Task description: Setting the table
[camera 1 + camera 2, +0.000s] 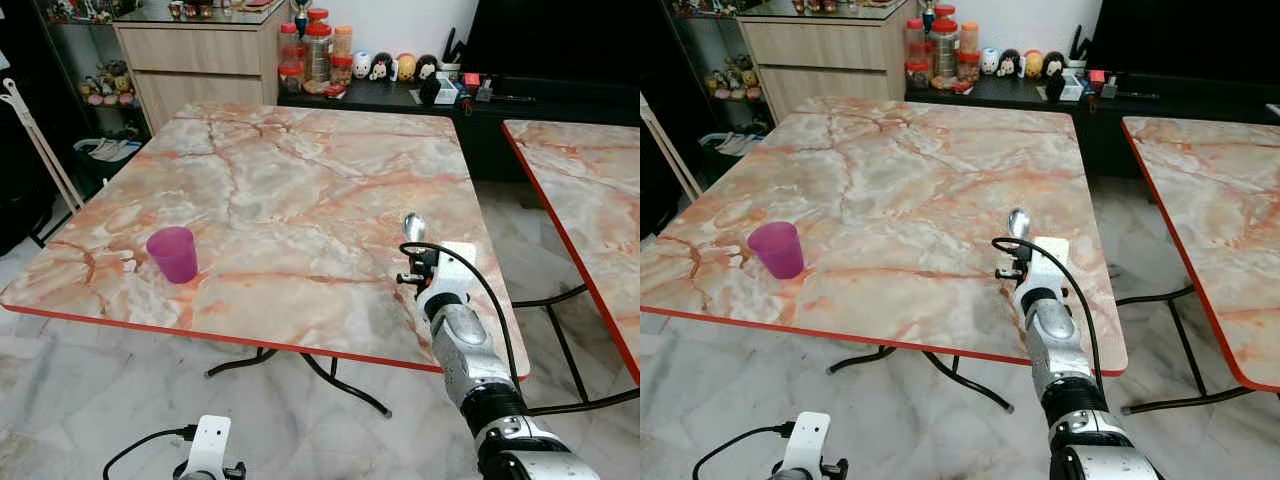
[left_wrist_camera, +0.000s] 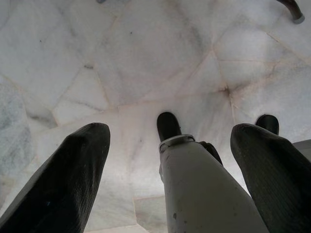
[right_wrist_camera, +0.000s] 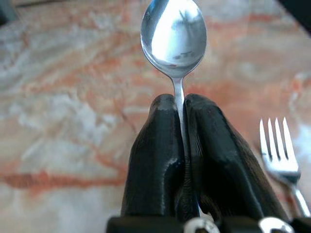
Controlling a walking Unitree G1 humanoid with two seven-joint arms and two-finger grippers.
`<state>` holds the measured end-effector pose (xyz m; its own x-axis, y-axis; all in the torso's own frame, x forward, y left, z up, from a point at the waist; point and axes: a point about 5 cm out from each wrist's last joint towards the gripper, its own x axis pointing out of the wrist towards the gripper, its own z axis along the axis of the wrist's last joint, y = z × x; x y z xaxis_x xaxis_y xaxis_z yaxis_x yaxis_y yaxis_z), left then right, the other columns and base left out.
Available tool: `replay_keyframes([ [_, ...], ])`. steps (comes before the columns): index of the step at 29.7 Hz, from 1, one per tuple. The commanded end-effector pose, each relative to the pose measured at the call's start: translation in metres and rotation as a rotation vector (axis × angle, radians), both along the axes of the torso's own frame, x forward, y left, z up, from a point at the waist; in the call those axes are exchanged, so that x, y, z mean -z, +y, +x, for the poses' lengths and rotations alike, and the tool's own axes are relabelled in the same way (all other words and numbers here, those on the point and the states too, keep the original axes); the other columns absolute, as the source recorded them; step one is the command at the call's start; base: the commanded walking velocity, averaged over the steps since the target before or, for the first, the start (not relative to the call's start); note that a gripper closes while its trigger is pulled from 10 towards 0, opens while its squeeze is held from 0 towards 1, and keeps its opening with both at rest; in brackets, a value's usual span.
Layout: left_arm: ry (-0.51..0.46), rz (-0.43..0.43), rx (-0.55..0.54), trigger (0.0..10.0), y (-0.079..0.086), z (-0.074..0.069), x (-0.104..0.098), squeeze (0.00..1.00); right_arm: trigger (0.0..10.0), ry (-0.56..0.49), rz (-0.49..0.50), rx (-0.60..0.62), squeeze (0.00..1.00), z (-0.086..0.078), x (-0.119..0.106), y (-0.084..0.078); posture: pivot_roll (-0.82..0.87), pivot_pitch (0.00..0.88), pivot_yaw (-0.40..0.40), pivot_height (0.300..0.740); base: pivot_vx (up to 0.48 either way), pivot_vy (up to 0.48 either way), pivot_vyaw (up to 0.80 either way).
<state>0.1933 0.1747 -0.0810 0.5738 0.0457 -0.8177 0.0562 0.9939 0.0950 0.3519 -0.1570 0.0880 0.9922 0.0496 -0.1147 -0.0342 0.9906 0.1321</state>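
right tool [image 3: 181,109] clamped a shiny steel spoon [image 3: 173,36] over the marble tabletop [image 1: 300,180]; silver fork [image 3: 281,158] at 4 o'clock; left tool [image 2: 170,145] hung open.

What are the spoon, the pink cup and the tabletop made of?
Spoon in the right hand: polished metal, mirror reflections. Cup: probably matte, slightly translucent plastic. Tabletop: glossy marble look with orange veins, though the thin red edge suggests laminate.

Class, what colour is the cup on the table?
Purple-pink; the cup shows best in the left eye view.
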Motion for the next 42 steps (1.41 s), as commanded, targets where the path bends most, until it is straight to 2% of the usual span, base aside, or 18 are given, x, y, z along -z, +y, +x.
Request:
replay_keyframes([
  [1, 0.002, 0.004, -0.016, 10.0, 0.002, 0.001, 0.0, 0.0, 10.0, -0.081, -0.005, -0.001, 0.0, 0.002, -0.012, 0.001, -0.03, 0.0, -0.026, 0.74, 0.0, 0.0, 0.0],
  [5, -0.018, 0.021, -0.029, 10.0, 0.003, 0.003, -0.002, 0.0, 10.0, -0.185, -0.067, -0.013, 0.0, -0.001, -0.022, 0.002, -0.03, 0.0, -0.024, 0.74, 0.0, 0.0, 0.0],
  [7, -0.029, 0.026, -0.035, 10.0, 0.004, 0.004, -0.002, 0.0, 10.0, -0.217, -0.103, -0.016, 0.0, -0.009, -0.018, 0.005, -0.03, 0.0, -0.024, 0.74, 0.0, 0.0, 0.0],
  [10, -0.032, 0.027, -0.034, 10.0, 0.004, 0.004, -0.003, 0.0, 10.0, -0.23, -0.101, -0.012, 0.0, -0.013, -0.016, 0.006, -0.03, 0.0, -0.024, 0.74, 0.0, 0.0, 0.0],
  [13, -0.04, 0.03, -0.039, 10.0, 0.005, 0.003, -0.003, 0.0, 10.0, -0.272, -0.154, -0.039, 0.0, -0.023, -0.011, 0.013, -0.03, 0.0, -0.024, 0.74, 0.0, 0.0, 0.0],
  [16, -0.035, 0.032, -0.039, 10.0, 0.005, 0.0, -0.001, 0.0, 10.0, -0.309, -0.145, -0.043, 0.0, -0.028, -0.012, 0.017, -0.04, 0.0, -0.019, 0.74, 0.0, 0.0, 0.0],
  [24, -0.021, 0.053, -0.019, 10.0, 0.005, -0.004, 0.001, 0.0, 10.0, -0.344, -0.165, -0.026, 0.0, -0.03, -0.015, 0.018, -0.04, 0.0, -0.015, 0.74, 0.0, 0.0, 0.0],
  [42, -0.016, 0.06, -0.004, 10.0, 0.004, -0.004, 0.001, 0.0, 10.0, -0.384, -0.188, -0.005, 0.0, -0.023, -0.029, 0.013, -0.04, 0.0, -0.024, 0.74, 0.0, -0.315, 0.0],
])
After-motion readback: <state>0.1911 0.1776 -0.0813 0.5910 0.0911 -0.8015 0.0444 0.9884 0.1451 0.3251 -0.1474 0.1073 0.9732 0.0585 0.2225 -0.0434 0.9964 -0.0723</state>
